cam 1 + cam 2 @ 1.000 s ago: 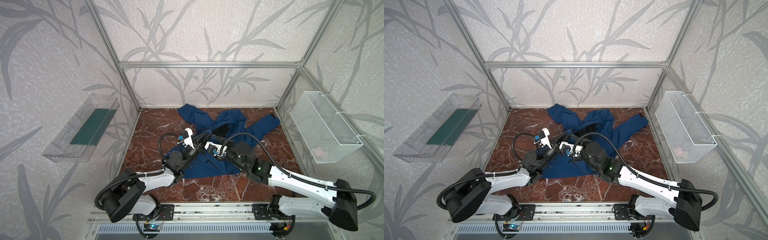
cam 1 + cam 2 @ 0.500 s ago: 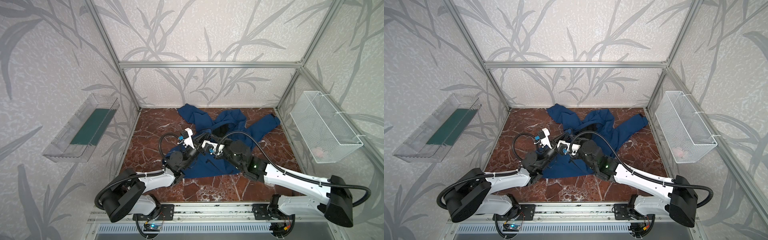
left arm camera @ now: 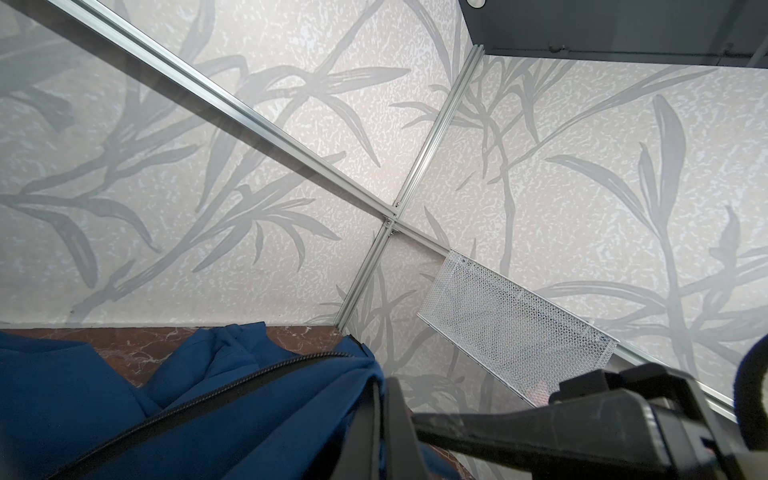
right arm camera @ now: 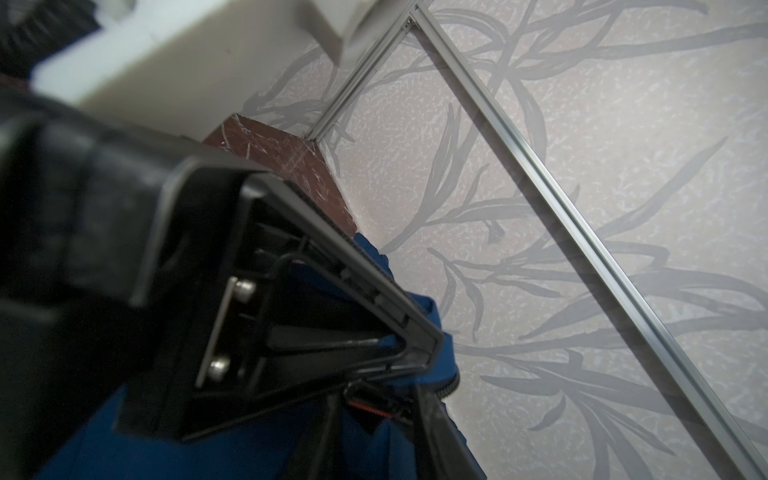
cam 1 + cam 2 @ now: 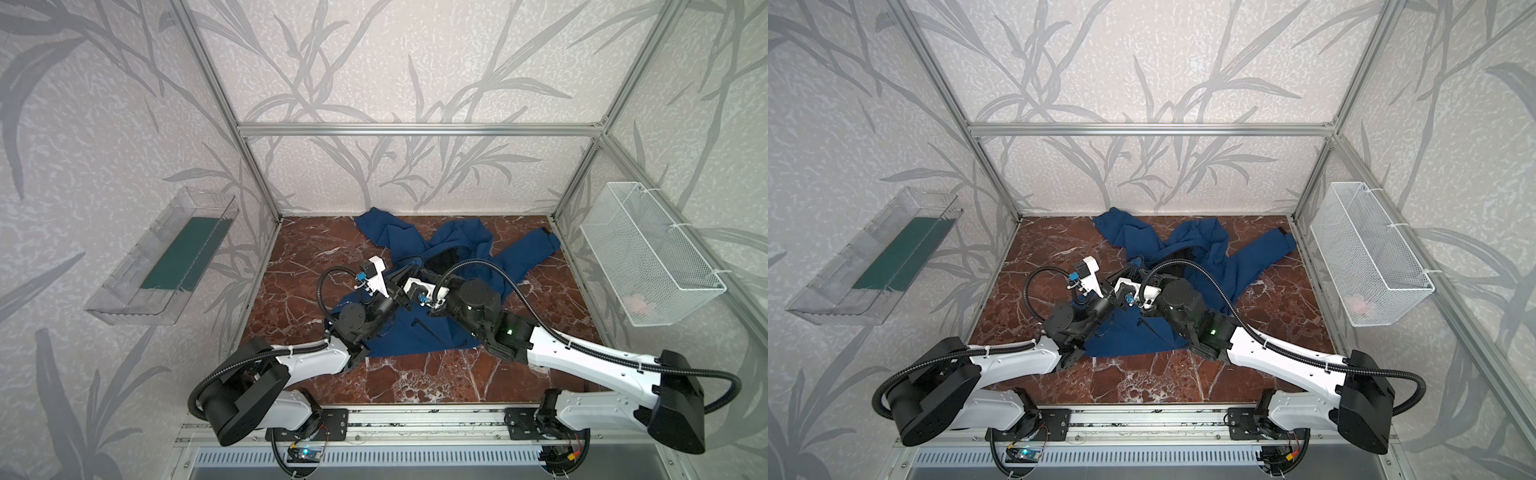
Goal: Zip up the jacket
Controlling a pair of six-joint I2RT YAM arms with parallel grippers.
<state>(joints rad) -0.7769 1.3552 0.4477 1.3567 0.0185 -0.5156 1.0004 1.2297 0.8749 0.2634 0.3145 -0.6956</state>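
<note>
Sprawling crumpled navy jacket (image 5: 419, 332), unzipped, left gripper (image 5: 409, 272) clamped on its edge, right gripper (image 5: 419, 276) grip unclear

A robot test cell in a lab

Aluminium frame rails (image 5: 419, 129) box in a marble-patterned table (image 5: 415, 374); leaf-print wall panels (image 5: 374, 62), a wire basket (image 5: 648, 253) and a clear tray (image 5: 162, 257) hang at the sides, two robot arms bolted in front.

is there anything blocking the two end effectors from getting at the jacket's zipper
Nothing visible does. Both the left end effector and the right end effector are already at the jacket, meeting over its open front, and the left wrist view shows blue fabric and zipper teeth right beside its fingers.
</note>
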